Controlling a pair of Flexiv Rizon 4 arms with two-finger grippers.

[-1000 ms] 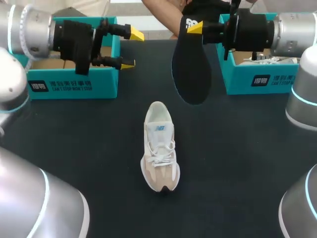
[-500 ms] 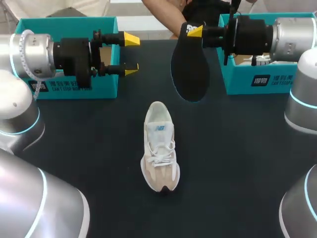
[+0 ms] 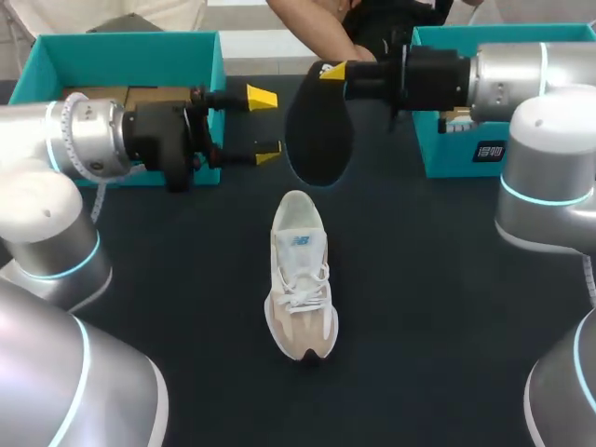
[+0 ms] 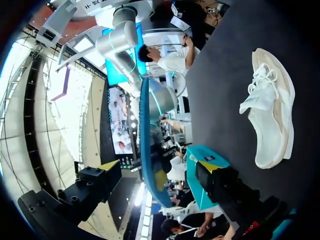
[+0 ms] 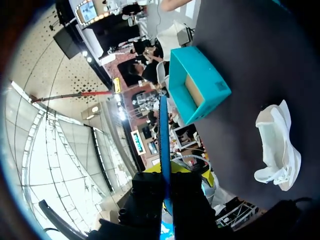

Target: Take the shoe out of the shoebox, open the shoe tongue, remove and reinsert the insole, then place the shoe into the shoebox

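You see a white-and-beige lace-up fabric shoe; flat black foam insole, blue-edged; teal cardboard shoebox; matte black tabletop.

Dark table under soft, even light

The table has a matte, near-black top that spans the head view from side to side, its far edge running straight across. Both wrist views show the same dark, flat surface.

A matt black insole is hanging from the right pincer; below it, a cloth shoe is lying on the matt tabletop.
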